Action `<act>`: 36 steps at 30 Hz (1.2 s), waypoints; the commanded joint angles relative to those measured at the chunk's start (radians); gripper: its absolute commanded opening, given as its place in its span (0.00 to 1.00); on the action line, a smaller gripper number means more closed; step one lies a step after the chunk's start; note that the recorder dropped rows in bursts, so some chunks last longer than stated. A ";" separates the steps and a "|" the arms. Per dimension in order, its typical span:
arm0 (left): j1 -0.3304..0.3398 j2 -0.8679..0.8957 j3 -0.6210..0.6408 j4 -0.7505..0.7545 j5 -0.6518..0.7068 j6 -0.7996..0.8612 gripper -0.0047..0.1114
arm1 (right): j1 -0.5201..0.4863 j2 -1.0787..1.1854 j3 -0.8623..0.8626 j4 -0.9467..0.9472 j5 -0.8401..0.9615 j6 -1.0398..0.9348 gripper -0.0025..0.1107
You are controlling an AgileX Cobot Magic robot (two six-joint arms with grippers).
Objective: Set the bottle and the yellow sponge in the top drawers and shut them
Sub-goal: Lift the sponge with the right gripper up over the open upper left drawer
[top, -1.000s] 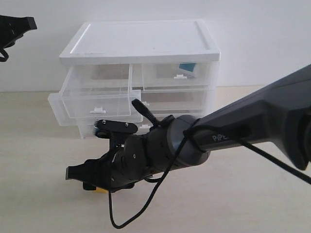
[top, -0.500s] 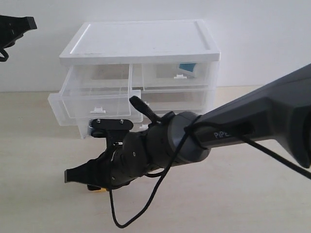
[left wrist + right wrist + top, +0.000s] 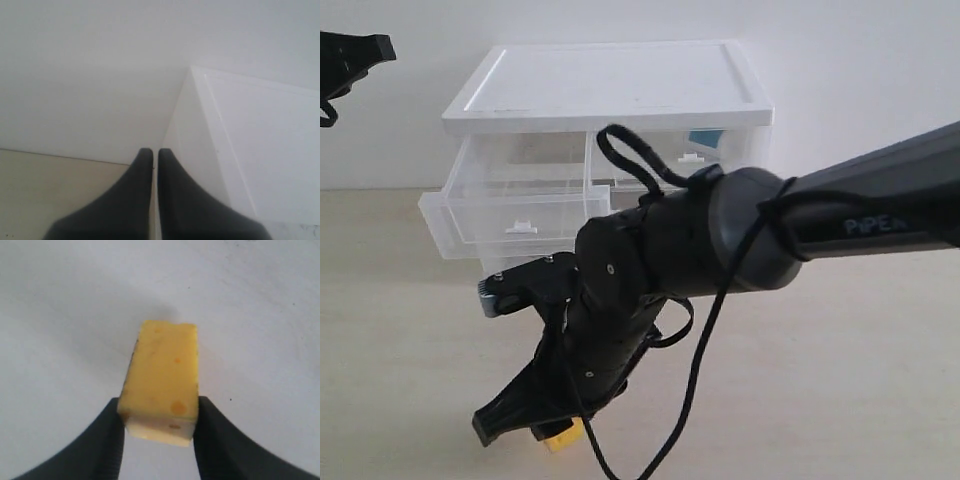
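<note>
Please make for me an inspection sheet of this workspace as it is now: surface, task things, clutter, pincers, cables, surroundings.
Surface: light beige table.
Job's things: yellow sponge gripped in the right pincer; bottle, teal label seen through the closed top right drawer; top left drawer pulled open.
Clutter: nothing seen.
Grippers: right pincer shut on the sponge, low over the table; left pincer shut, holding nothing, raised left of the cabinet.
Cables: black cable hangs looped from the right arm, near the sponge.
Surroundings: plain white wall behind the cabinet.
</note>
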 commanded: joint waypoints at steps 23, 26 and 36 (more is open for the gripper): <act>-0.001 0.031 0.005 -0.002 -0.012 -0.005 0.07 | 0.054 -0.338 -0.190 -0.268 0.187 -0.085 0.02; -0.001 0.031 0.005 -0.002 -0.012 -0.005 0.07 | 0.045 -0.338 -0.258 -0.288 0.210 -0.098 0.02; -0.001 0.030 0.005 -0.002 -0.017 -0.005 0.07 | -0.062 -0.329 -0.294 -0.304 0.128 -0.116 0.02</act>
